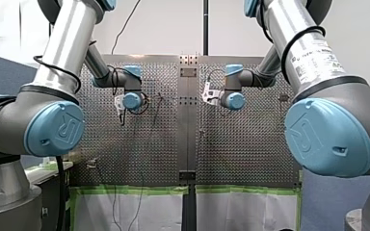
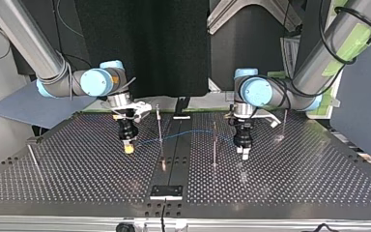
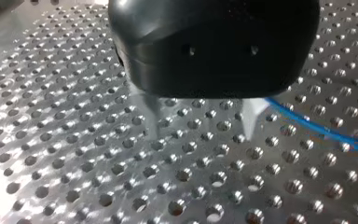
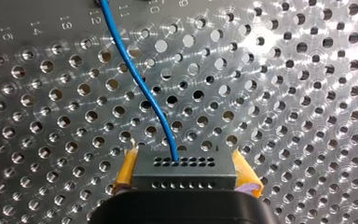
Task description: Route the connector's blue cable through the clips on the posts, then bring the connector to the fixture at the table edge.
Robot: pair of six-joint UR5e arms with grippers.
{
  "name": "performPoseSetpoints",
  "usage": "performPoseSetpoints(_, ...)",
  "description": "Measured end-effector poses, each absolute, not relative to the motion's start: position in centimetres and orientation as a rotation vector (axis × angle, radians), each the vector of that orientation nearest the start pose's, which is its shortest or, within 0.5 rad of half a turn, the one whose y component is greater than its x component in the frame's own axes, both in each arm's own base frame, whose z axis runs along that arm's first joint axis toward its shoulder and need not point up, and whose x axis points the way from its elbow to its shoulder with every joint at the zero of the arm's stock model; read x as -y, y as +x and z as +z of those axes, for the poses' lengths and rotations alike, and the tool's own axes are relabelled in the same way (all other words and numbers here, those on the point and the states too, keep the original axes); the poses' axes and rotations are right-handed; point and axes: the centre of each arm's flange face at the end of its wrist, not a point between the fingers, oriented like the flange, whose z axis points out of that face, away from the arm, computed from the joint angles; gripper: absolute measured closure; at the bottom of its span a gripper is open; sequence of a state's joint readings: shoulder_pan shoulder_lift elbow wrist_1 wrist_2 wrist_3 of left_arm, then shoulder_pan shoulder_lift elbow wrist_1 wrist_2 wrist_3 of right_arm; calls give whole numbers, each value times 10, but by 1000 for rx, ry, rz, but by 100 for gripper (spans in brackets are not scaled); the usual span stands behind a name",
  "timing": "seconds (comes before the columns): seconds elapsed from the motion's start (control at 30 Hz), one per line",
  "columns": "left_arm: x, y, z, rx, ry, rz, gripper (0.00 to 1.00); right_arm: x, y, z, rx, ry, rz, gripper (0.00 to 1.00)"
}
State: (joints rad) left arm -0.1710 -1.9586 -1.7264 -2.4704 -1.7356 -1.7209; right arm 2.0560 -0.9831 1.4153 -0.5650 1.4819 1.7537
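A: From the top view's left, what stands on the table (image 2: pixel 77 179)?

B: At first a thin first post (image 2: pixel 33 157), alone near the table's side edge. After it comes my right gripper (image 2: pixel 129 146), pointing down, its tip close above the table.

A: Does it hold something?

B: Yes. In the right wrist view its yellow pads (image 4: pixel 128 170) press on both sides of the connector (image 4: pixel 184 170), a grey block with rows of small holes. The cable (image 4: pixel 140 79) comes out of the connector's top face.

A: And where does the cable go?

B: To the right, above the table. It passes the second post (image 2: pixel 159 123). If it sits in a clip there, I cannot tell.

A: The fixture?

B: The fixture (image 2: pixel 166 192) is at the near edge, in the middle, well apart from the connector.

A: Further right?

B: The cable passes the third post (image 2: pixel 215 145) and reaches near my left gripper (image 2: pixel 245 152).

A: Is that one closed?

B: No. In the left wrist view its fingers (image 3: pixel 151 114) are spread, with only table between them. The cable runs just beside one finger, outside the gap. Then the last post (image 2: pixel 285 123) stands alone.
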Motion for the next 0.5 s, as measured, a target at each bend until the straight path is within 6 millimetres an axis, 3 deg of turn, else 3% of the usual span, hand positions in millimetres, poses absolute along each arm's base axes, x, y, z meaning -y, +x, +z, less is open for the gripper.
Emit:
performPoseSetpoints(0.23,222,570,260,-1493,-151,-170,0,554,455,266,963,1465,1826,100)
performPoseSetpoints(0.5,225,543,233,-1602,-174,-198,0,552,457,265,965,1474,1823,100)
